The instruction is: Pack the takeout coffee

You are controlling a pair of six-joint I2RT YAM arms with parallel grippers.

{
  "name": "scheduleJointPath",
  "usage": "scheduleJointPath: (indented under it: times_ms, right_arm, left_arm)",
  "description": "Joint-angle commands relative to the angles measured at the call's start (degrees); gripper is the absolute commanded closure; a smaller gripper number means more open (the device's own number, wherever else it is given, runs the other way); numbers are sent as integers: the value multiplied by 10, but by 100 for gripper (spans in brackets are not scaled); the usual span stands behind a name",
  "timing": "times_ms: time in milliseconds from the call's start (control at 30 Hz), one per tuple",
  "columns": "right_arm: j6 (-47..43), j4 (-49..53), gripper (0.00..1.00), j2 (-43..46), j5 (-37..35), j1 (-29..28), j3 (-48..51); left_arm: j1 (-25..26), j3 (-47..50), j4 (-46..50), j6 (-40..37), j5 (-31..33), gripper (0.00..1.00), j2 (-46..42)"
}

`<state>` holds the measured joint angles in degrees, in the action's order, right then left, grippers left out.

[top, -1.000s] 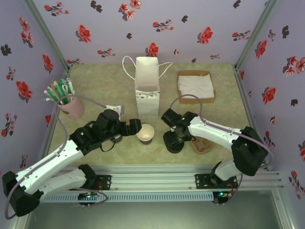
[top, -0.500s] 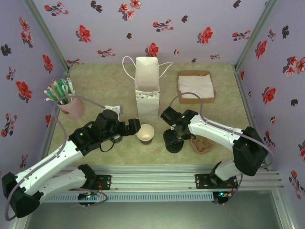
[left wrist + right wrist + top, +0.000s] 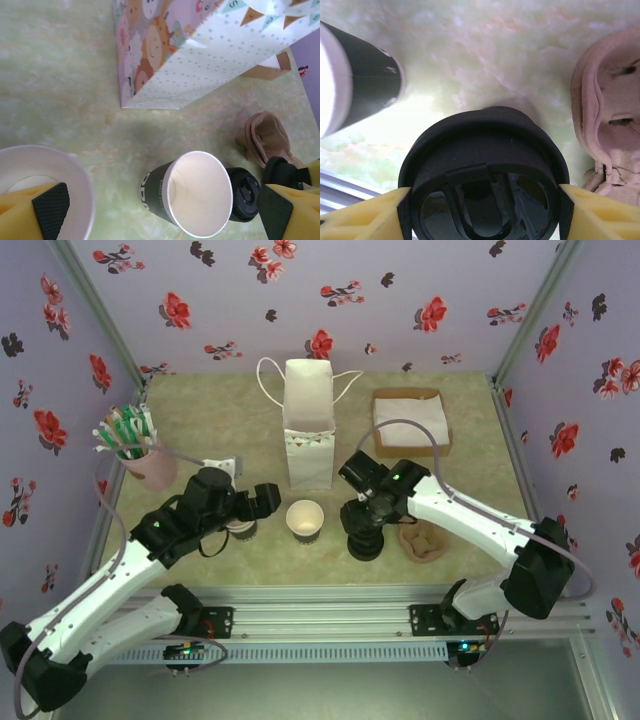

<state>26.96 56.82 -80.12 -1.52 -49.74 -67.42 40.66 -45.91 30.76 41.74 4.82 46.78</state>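
The takeout coffee cup (image 3: 305,520), dark-walled and cream inside, stands lidless in front of the paper bag (image 3: 309,430); it also shows in the left wrist view as the cup (image 3: 197,200) and at the edge of the right wrist view (image 3: 360,80). To its right is a stack of black lids (image 3: 363,542). My right gripper (image 3: 366,516) hangs over that stack, and its yellow fingers press both sides of the top black lid (image 3: 485,170). My left gripper (image 3: 262,502) is wide open to the left of the cup, one finger (image 3: 45,210) over a white-rimmed cup stack (image 3: 75,175).
A tan molded-pulp cup carrier lies just right of the lids. A box of napkins (image 3: 410,420) sits at the back right. A pink holder with stirrers (image 3: 140,452) stands at the left. The cup stack (image 3: 240,528) lies under my left wrist.
My left gripper has drawn back to the left, away from the lidless cup. My right gripper's jaws have narrowed onto the top lid, and the wrist has turned slightly.
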Motion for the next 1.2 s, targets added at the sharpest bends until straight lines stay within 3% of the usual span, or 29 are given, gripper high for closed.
scheduleJointPath:
  times_ms: [0, 400, 833, 1167]
  right_arm:
    - [-8, 37, 31, -8, -13, -15, -46]
    - [-41, 75, 32, -151, -2, -60, -219]
    - [-63, 119, 32, -287, 13, -88, -362]
    - [-65, 162, 33, -327, -7, -99, -412]
  left_arm:
    - [-31, -16, 32, -24, -16, 1, -19]
    - [-155, 3, 47, -21, -125, 1, -64]
    - [-187, 22, 76, -34, -130, 1, -103]
    - [-197, 27, 84, -43, -130, 1, -113]
